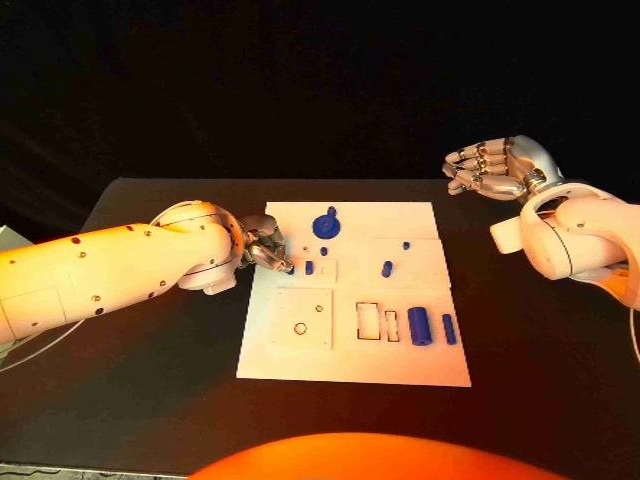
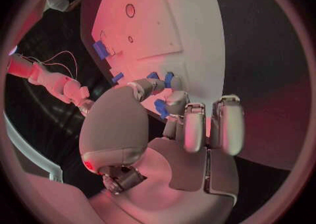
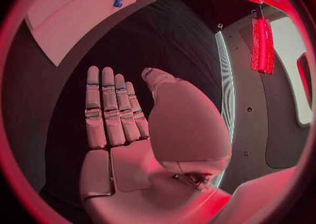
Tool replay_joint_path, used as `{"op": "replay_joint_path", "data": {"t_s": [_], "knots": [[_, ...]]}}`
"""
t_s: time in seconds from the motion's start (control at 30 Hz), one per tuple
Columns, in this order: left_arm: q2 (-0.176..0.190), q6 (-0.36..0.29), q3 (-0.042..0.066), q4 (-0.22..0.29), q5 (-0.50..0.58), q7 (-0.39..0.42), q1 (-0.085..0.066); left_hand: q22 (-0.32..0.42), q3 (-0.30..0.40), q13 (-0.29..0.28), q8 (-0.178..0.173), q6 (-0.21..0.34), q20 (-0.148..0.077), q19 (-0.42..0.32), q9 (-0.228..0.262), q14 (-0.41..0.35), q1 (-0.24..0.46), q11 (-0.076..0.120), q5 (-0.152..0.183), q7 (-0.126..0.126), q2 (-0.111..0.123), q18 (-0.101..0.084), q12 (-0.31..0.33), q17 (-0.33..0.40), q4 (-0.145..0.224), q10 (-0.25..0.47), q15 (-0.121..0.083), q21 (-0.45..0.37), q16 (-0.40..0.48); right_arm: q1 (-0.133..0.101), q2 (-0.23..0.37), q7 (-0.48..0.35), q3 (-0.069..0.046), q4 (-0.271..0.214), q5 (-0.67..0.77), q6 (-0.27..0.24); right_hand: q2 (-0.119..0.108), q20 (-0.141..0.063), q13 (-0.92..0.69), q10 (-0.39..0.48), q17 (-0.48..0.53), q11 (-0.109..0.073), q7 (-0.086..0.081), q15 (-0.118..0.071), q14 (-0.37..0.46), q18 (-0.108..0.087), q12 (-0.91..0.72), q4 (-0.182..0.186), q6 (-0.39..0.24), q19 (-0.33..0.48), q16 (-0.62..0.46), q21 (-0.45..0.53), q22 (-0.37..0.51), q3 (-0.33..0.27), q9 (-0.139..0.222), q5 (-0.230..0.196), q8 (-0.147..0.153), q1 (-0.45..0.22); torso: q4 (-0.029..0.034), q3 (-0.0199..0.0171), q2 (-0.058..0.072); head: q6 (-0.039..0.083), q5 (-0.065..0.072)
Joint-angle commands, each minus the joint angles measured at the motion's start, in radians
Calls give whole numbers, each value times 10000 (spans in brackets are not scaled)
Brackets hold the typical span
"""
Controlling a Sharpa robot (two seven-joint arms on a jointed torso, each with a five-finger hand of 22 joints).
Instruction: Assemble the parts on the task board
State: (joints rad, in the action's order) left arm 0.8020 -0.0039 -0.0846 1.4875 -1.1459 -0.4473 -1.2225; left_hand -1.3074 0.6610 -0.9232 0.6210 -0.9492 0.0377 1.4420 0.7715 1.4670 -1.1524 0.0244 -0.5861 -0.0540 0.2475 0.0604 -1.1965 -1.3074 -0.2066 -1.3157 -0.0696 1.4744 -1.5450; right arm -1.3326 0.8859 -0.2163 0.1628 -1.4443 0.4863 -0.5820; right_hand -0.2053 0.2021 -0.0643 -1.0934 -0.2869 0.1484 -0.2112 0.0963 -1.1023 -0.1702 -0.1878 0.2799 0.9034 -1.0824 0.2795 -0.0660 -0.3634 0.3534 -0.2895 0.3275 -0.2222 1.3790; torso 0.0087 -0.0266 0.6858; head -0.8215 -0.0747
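At the task board's [image 1: 352,355] left edge, the left hand [image 1: 264,246] pinches a small blue part [image 1: 309,267]. Two blue cylinders [image 1: 420,326] lie lengthwise near its right edge. Beyond the table's far right corner, the right hand [image 1: 496,167] hangs empty, fingers loosely spread.

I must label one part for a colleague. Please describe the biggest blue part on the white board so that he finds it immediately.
Start at the white task board in the table's middle and go to its far edge. There lies the big blue part, round with a stub, unlike the slim pegs nearer the robot.
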Motion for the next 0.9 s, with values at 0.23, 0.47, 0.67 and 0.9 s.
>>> {"op": "replay_joint_path", "data": {"t_s": [0.23, 0.47, 0.67, 0.9], "knots": [[-82, 240, -6, -42, -7, 21, 15, -847, 2297, 4, 20, -83, -25, 59, 15, 904, 28, -22, -5, -14, -89, -144, 13, -2140, 2327, -48, -77, 33, -49, 9, -15, -91, -2, -5, 12, 156, -11, 8, 13, -61, 16, -24, 10, -16, -76, -144, 66, 1, 52, -89, -53, 12, 8, 47, 10, 35, 43, -83, 3, 0, 7, -15, -2], [-176, 389, -7, -105, 43, -3, 21, -836, 2300, 14, 13, -84, -25, 51, 14, 903, 31, -22, -1, -15, -91, -142, 23, -2136, 2327, -44, -77, 28, -47, 9, -13, -104, -2, -9, 12, 145, -19, 4, 13, -81, 33, -26, 12, -19, -103, -143, 92, -5, 67, -110, -88, 13, 72, 56, 11, 37, 55, -83, -6, -6, 3, -47, 11], [-266, 581, -7, -195, 187, -61, 23, -780, 2301, 5, 6, -84, -26, 12, 13, 898, 39, -25, 6, -18, -94, -128, 22, -2116, 2321, -45, -75, -2, -39, 10, -11, -103, -2, -9, 12, 142, -19, 3, 14, -83, 37, -25, 11, -18, -106, -142, 98, -4, 68, -113, -95, 14, 85, 58, 11, 39, 59, -85, 0, -5, -2, -61, 20], [-339, 844, -7, -264, 302, -29, 23, -726, 2254, -80, -25, -87, -18, -32, 13, 896, 121, -39, 52, -25, -92, -116, -8, -2113, 2270, -76, -58, -34, -37, 10, -9, -98, -2, -4, 12, 123, -20, 3, 14, -82, 39, -24, 9, -17, -106, -142, 102, -2, 67, -114, -100, 15, 92, 58, 12, 40, 61, -89, -1, -6, 0, -64, 31]]}}
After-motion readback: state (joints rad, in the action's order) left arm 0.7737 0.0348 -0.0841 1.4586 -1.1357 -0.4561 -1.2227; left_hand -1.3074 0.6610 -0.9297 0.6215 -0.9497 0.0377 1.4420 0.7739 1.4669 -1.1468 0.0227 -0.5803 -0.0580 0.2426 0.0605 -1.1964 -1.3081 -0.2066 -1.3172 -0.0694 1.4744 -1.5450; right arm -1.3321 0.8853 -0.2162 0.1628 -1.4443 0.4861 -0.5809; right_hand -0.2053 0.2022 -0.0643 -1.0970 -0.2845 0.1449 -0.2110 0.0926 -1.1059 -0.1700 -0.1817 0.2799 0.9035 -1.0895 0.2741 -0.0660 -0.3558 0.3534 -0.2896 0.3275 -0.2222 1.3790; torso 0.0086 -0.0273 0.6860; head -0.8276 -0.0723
